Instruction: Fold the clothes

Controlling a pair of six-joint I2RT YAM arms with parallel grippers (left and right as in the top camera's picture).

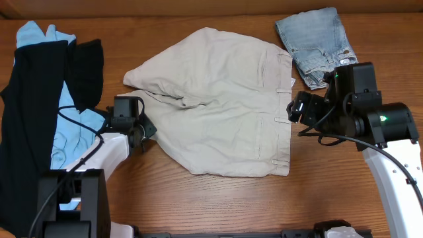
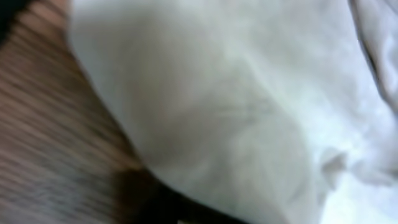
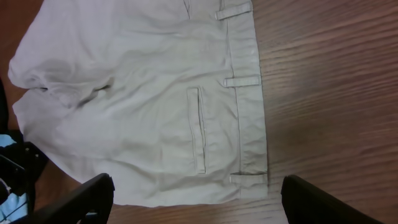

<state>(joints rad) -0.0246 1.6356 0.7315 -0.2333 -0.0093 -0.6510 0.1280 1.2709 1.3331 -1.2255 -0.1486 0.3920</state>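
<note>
Black fingers point(image 3: 93, 194) of your right gripper point(image 3: 198, 182) stood spread wide with nothing between them (one tip showed at each bottom corner of the wrist view). They hung over the waistband end of the beige shorts point(image 3: 155, 93), above the belt loops and a back pocket slit.

Your left gripper point(image 1: 145, 129) sat at the opposite, leg-side edge of those shorts. Its wrist view gave you only a blur of pale cloth and wood grain, so I could not tell whether its jaws were apart or closed.

The shorts lay spread across the middle of the wooden table point(image 1: 330, 192), with the waistband toward your right arm and the far leg rumpled. A folded denim piece point(image 1: 317, 43) rested just beside the waistband's far corner. Well off to your left, a black garment point(image 1: 33, 112) lay heaped over a light blue garment point(image 1: 73, 132).
</note>
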